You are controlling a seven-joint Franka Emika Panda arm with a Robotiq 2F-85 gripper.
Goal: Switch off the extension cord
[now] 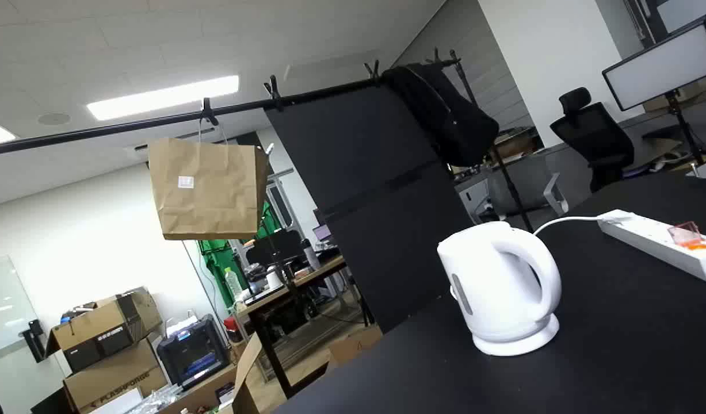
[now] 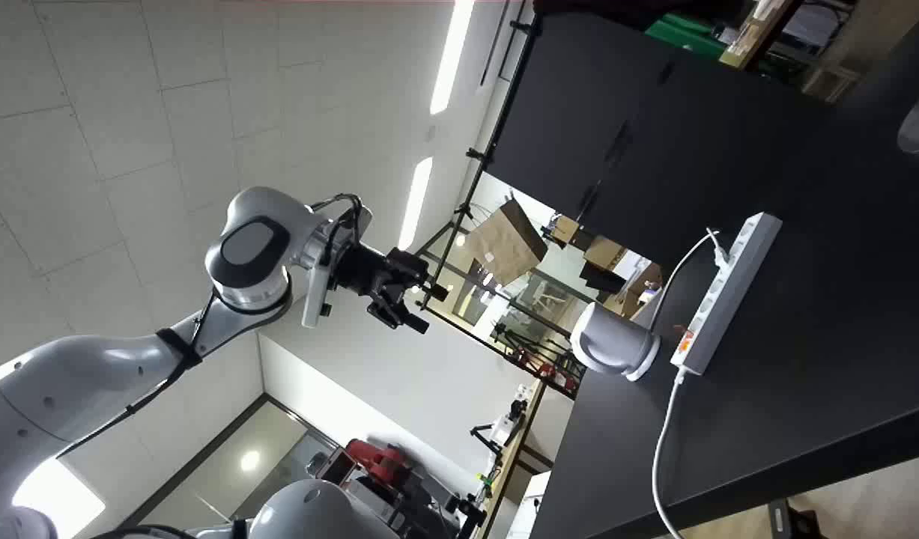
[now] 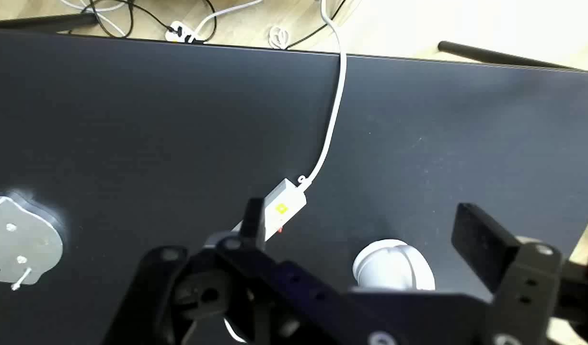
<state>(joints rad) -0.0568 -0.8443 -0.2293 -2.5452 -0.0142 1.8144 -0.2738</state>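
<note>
On your black table (image 2: 811, 337) lay one extension cord (image 2: 726, 294), long, flat and white, with one red-orange switch (image 2: 684, 344) at one end and one plug (image 2: 720, 258) near the other. Near it stood one kettle (image 2: 613, 340). Your gripper (image 2: 428, 308) hung above, its two fingers (image 3: 483, 244) spread wide.

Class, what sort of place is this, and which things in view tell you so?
Most likely a robotics lab, perhaps with office space. The signs: a robot arm, what looks like a 3D printer, and an office chair near a monitor.
</note>
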